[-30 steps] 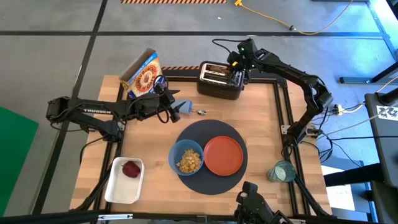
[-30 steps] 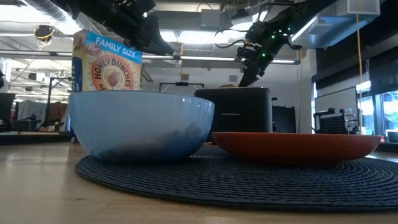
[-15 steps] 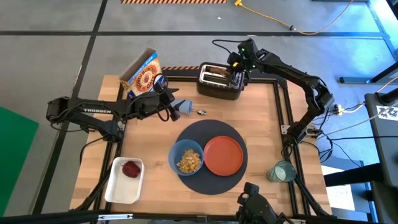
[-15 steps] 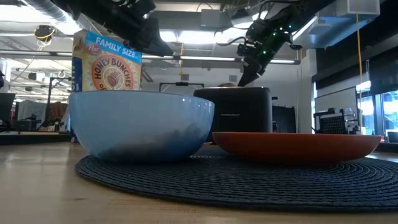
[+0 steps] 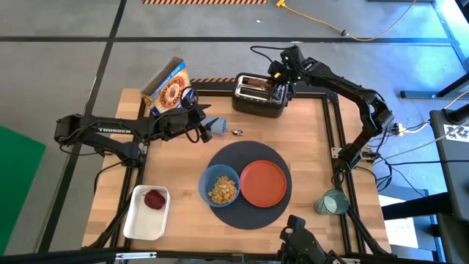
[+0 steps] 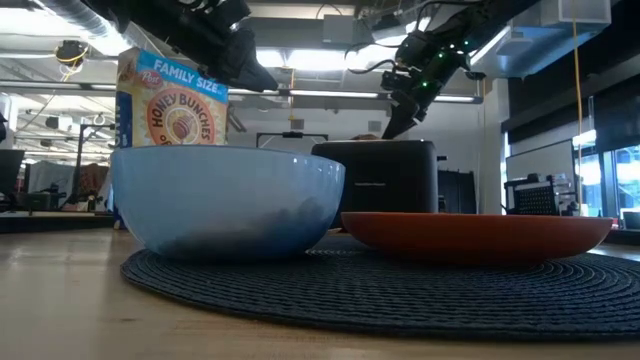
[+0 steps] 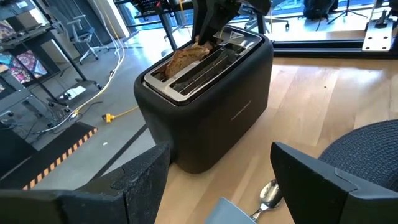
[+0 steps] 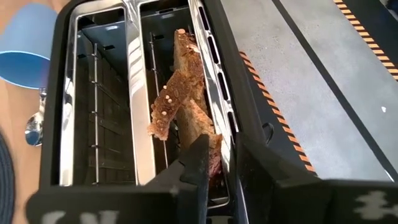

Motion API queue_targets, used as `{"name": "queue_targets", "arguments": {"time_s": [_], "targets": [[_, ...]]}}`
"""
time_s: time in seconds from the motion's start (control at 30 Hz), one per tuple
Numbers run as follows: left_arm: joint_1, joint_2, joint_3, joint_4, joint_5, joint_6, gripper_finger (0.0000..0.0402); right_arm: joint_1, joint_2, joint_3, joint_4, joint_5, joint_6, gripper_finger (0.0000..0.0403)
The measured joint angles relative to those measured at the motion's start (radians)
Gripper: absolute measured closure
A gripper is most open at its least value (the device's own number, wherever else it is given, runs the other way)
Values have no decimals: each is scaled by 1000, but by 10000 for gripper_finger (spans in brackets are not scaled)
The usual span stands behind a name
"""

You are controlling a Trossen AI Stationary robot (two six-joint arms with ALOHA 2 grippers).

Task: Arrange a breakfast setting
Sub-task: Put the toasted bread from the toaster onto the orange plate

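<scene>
A brown toast slice (image 8: 186,81) stands in the far slot of the black toaster (image 5: 258,97) at the table's far edge. My right gripper (image 8: 217,155) reaches down into that slot at the toaster's right end and is shut on the toast. My left gripper (image 7: 217,168) hovers open left of the toaster, above a light blue cup (image 5: 218,126) and the metal spoon (image 5: 237,133). The blue bowl (image 5: 220,185) with cereal and the orange plate (image 5: 263,183) sit on the dark round placemat (image 5: 248,158). The teal glass (image 5: 331,202) stands at the table's right edge. A red fruit (image 5: 154,199) lies in the white tray (image 5: 135,220). My right gripper pinches the toast's end (image 8: 211,146) nearest the toaster's right side between its two fingers. The fingers (image 8: 198,163) slant down from above into the slot. The toast still sits in the slot, leaning, with a broken upper piece tipped over the slot's rim.
A cereal box (image 5: 167,88) stands at the far left corner behind my left arm. In the low view the bowl (image 6: 225,200) and plate (image 6: 478,232) fill the foreground, with the toaster (image 6: 378,175) behind them.
</scene>
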Motion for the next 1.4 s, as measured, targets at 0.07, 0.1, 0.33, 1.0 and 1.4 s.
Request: {"name": "queue_targets", "arguments": {"time_s": [0.07, 0.1, 0.33, 1.0, 1.4], "targets": [[0, 0, 0, -1, 0, 0, 127, 0, 0, 0, 1, -11, 0, 315], [0, 0, 0, -1, 0, 0, 127, 0, 0, 0, 2, -16, 1, 304], [0, 0, 0, -2, 0, 0, 127, 0, -4, 0, 13, -9, 9, 211], [71, 51, 0, -6, 82, -25, 127, -107, 11, 2, 270, 33, 212, 202], [20, 168, -1, -142, 78, -207, 127, -106, 81, 3, 176, 79, 201, 217]]}}
